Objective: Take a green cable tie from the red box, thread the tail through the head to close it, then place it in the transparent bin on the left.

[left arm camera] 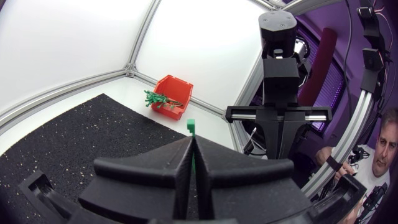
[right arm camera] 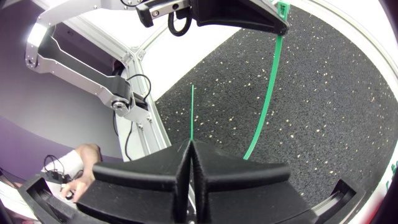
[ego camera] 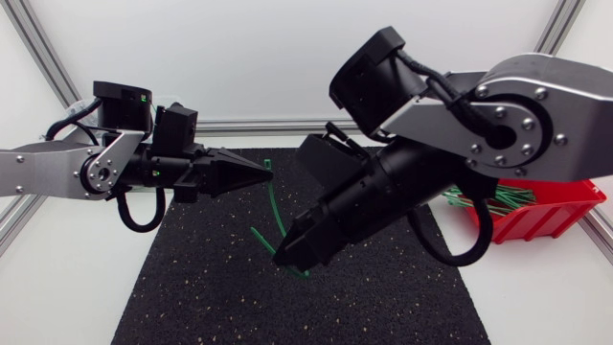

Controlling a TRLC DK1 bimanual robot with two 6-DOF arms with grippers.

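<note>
White bench (ego camera: 57, 287) with black speckled mat (ego camera: 220, 287); red box (ego camera: 546, 206) at the bench's right edge. Above the mat, left hand (ego camera: 261, 172) clamped on the green cable tie (ego camera: 273, 206) at its head, right hand (ego camera: 285, 257) clamped near its tail; tie bowed between the 2 hands.

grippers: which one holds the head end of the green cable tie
The left gripper: the head of the green cable tie pokes past its shut fingertips; the right gripper pinches the thin tail.
</note>
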